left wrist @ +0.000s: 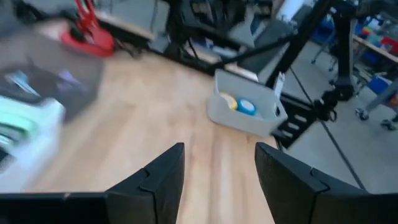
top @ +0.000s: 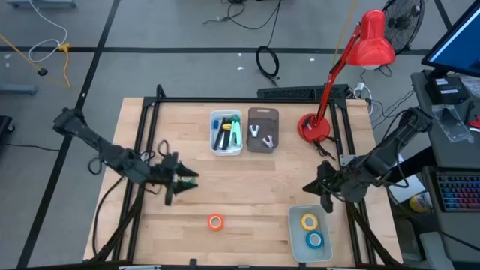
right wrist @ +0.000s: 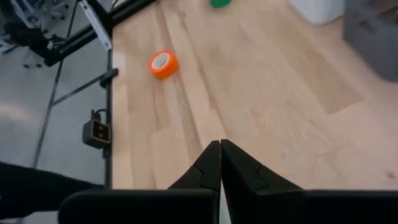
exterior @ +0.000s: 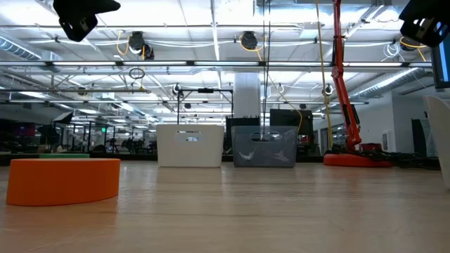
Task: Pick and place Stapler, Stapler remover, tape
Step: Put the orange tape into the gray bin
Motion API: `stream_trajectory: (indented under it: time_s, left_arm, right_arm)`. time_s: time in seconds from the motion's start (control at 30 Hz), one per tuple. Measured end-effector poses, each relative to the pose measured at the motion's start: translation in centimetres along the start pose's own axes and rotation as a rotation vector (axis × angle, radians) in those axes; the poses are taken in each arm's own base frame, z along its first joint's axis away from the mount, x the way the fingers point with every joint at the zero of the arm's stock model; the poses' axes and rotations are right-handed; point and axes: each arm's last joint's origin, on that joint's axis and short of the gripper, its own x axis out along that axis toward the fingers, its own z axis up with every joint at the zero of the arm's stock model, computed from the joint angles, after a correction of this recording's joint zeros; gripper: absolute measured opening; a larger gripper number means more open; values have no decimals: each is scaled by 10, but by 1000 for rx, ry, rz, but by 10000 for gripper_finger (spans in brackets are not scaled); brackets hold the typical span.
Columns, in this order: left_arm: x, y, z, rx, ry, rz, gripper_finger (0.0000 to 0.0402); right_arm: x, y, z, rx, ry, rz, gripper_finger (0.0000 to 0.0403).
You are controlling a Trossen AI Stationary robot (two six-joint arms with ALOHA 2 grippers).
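High view: orange tape (top: 216, 221) lies flat, core hole facing up.

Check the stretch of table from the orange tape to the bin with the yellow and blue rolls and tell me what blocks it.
Nothing visible does. The orange tape lies alone on bare wood, apart from the grey bin; the right gripper, fingers shut and empty, hangs beyond that line.

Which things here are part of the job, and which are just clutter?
Job: orange tape, yellow tape, blue tape, green tape, tape bin, white bin, grey bin.
Lying about: red lamp, floor cable, keyboard.
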Motion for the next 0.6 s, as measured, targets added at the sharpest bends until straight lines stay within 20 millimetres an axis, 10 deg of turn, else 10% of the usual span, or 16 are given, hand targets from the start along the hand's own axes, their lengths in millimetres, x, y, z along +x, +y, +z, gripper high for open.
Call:
stream_trajectory:
  time_s: [0.6]
  left_arm:
    - [86,-66,-18,12,610,111,161]
  right_arm:
    - [-21,-15,-7,-85,-4,-55,1]
